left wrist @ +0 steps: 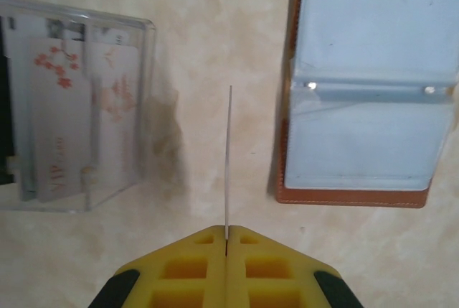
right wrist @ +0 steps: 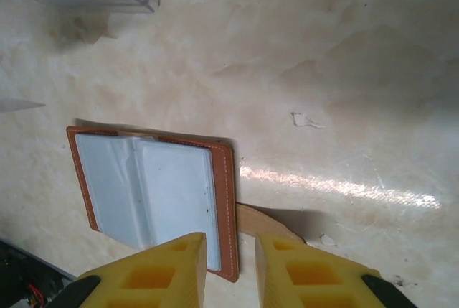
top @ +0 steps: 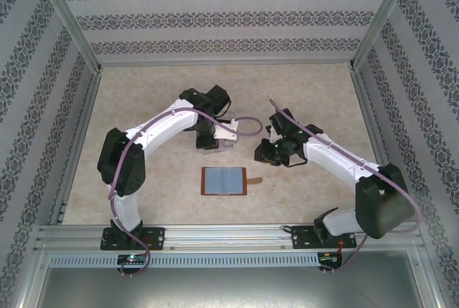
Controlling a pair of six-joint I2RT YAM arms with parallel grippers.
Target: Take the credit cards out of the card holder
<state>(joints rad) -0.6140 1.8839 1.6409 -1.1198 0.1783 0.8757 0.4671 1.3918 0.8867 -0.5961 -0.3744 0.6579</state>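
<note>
From the overhead camera I see 2 white arms over the pale marbled table point(top: 308, 92). Between them, towards the front edge, 1 reddish-brown leather folding card holder point(top: 224, 181) lies open and flat. Its 1 small strap tab point(top: 257, 180) points right.

On the left wrist camera, the left gripper point(left wrist: 226, 233) has its 2 yellow fingers pressed together on 1 thin pale credit card point(left wrist: 229, 157). I see the card edge-on, sticking straight out over the table. It sits between the card holder and 1 clear rectangular plastic box point(left wrist: 148, 71) and touches neither.

Inside that box lie at least 2 overlapping whitish cards point(left wrist: 115, 100) with pink flower marks; I cannot tell the exact count. The card holder shows 2 grey-blue pocket panels.

On the right wrist camera, the right gripper point(right wrist: 231, 245) hovers over the strap-side edge of the card holder. Its 2 yellow fingers are apart and grip nothing.
</note>
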